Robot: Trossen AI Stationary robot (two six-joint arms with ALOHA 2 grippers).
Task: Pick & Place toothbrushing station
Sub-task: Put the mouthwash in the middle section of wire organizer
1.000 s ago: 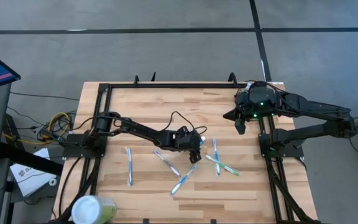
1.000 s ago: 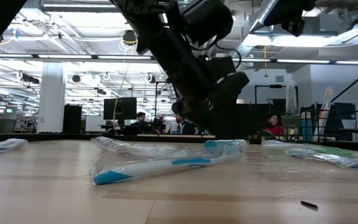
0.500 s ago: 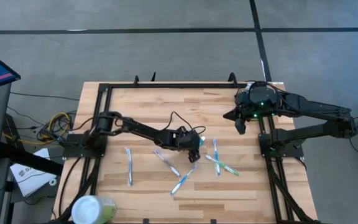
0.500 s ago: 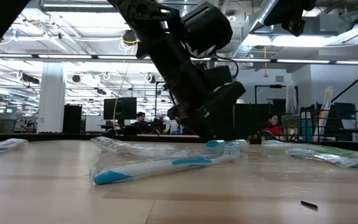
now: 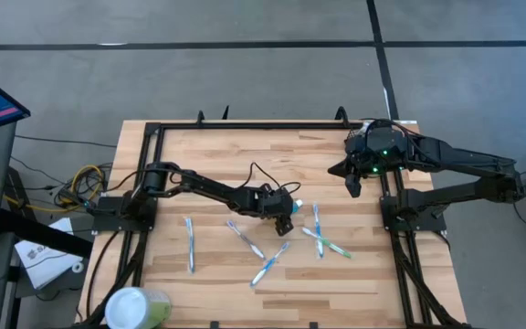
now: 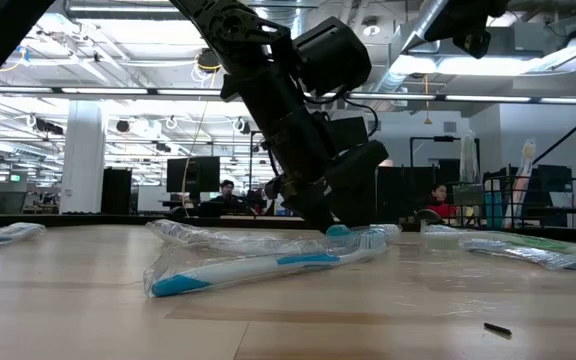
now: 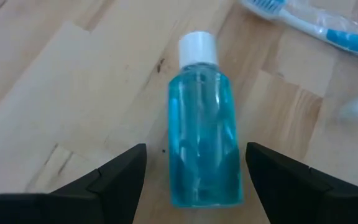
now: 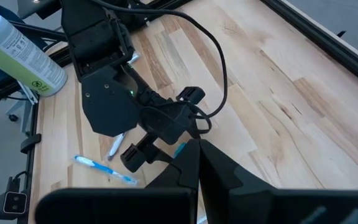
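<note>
While blue bottle point(image 7: 202, 127) lies flat on table point(image 5: 208, 155) mid-board, left tool point(image 7: 194, 177) straddles it, fingers wide, nothing gripped. Looks light, rigid, slick plastic; best pinch across body. Right tool point(image 5: 352, 185) shut, parked far corner. Toothbrushes point(image 5: 245, 239) nearby.

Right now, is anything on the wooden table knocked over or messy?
Yes. A small clear-blue bottle with a white cap lies on its side between the open left gripper's fingers. Several plastic-wrapped toothbrushes lie scattered at different angles. The round white-and-green wipes canister with a white lid stands at the table's edge.
</note>
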